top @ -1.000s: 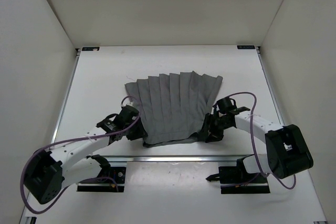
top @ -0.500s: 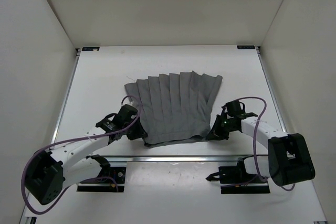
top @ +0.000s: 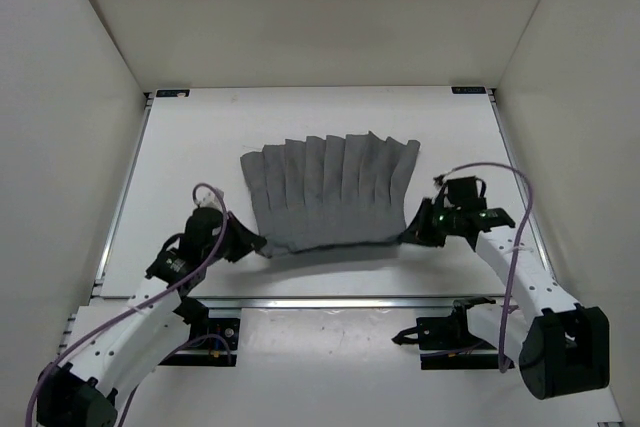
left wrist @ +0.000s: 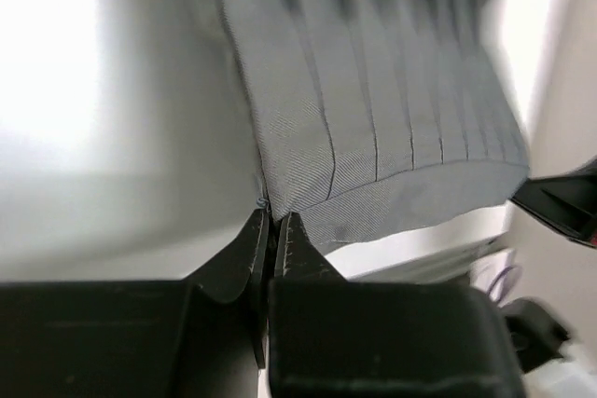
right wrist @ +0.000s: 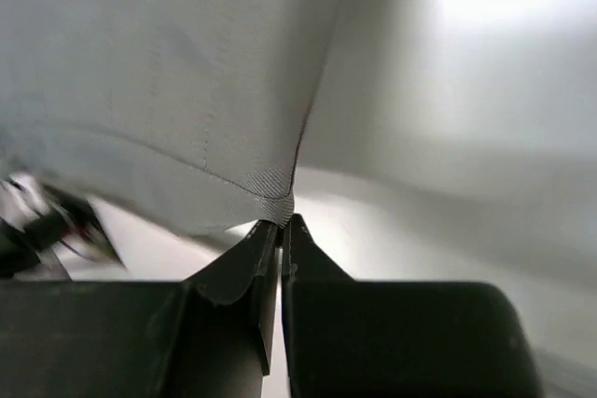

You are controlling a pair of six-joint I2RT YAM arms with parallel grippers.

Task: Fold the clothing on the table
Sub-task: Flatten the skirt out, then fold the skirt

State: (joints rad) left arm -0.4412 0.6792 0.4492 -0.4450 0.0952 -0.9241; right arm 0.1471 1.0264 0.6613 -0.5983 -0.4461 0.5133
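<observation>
1. Dead centre of the overhead view sits the clothing (top: 328, 192), a plain grey pleated piece fanned out on the table (top: 200, 147), and both arms have hold of it!
2. Its wide scalloped edge points to the top of the frame. The narrower straight edge runs across the lower middle, pulled taut between the 2 grippers, with a dark shadow along its underside.
3. About 8 pleat creases run from top to bottom of the cloth, parallel and tidy.
4. Lower left corner of the cloth: the left gripper (top: 262, 245) has it. The left wrist view shows it clearly, with the jaws of the left gripper (left wrist: 273, 226) pressed together on the very corner of the clothing (left wrist: 373, 118) and the pleats streaming away toward the upper right.
5. Lower right corner: the right gripper (top: 408, 238) mirrors it. In the right wrist view the right gripper (right wrist: 280, 228) is pinched tight on the stitched corner tip of the clothing (right wrist: 168, 72), and the grey fabric fills the upper left of that frame.
6. Both arms reach in from the bottom of the overhead view, 1 on each side of the garment. A purple cable (top: 205, 190) loops above the left wrist.
7. White tabletop shows on every side of the cloth, well clear of the metal rails (top: 121, 209) at the edges.
8. White walls (top: 300, 7) close in the top, left and right of the frame.
</observation>
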